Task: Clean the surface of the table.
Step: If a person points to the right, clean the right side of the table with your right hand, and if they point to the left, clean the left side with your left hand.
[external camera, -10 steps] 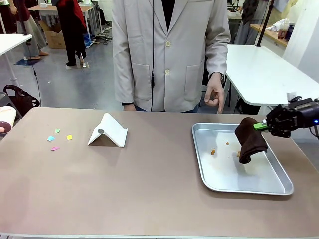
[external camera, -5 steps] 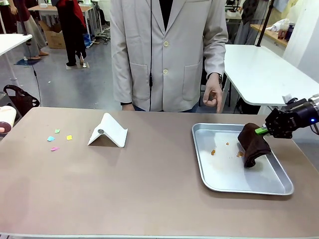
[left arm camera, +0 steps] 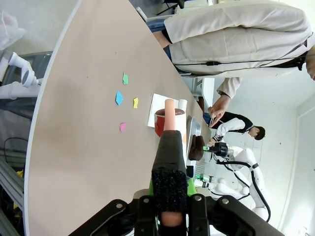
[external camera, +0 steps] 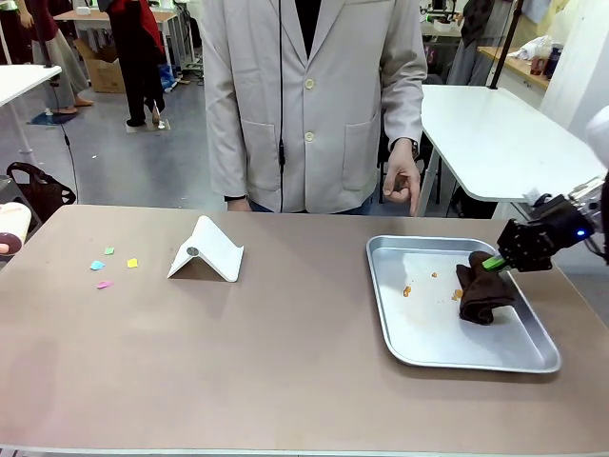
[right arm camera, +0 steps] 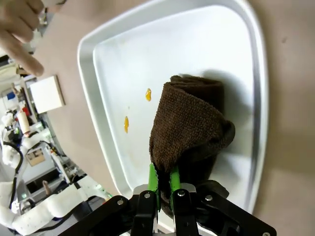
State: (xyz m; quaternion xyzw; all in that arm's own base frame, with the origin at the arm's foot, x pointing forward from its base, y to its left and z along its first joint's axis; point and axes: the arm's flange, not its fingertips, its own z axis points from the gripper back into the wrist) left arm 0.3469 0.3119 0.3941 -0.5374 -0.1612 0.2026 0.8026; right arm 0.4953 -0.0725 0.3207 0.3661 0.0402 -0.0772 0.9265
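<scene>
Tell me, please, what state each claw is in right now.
Left claw: closed on a stick-like tool.
Right claw: closed on the brown cloth, in the metal tray.

On the table [external camera: 285,381], a tray [external camera: 419,328] holding a cloth [external camera: 482,297] lies right of a folded stand [external camera: 211,249].

The table [external camera: 295,362] lies bare between white stand [external camera: 206,249] and metal tray [external camera: 428,324], 4 paper scraps [external camera: 97,265] at left.

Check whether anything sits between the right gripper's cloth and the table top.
Yes: the cloth, pinched in the right gripper, rests inside the metal tray, so the tray's floor lies between it and the table.
</scene>
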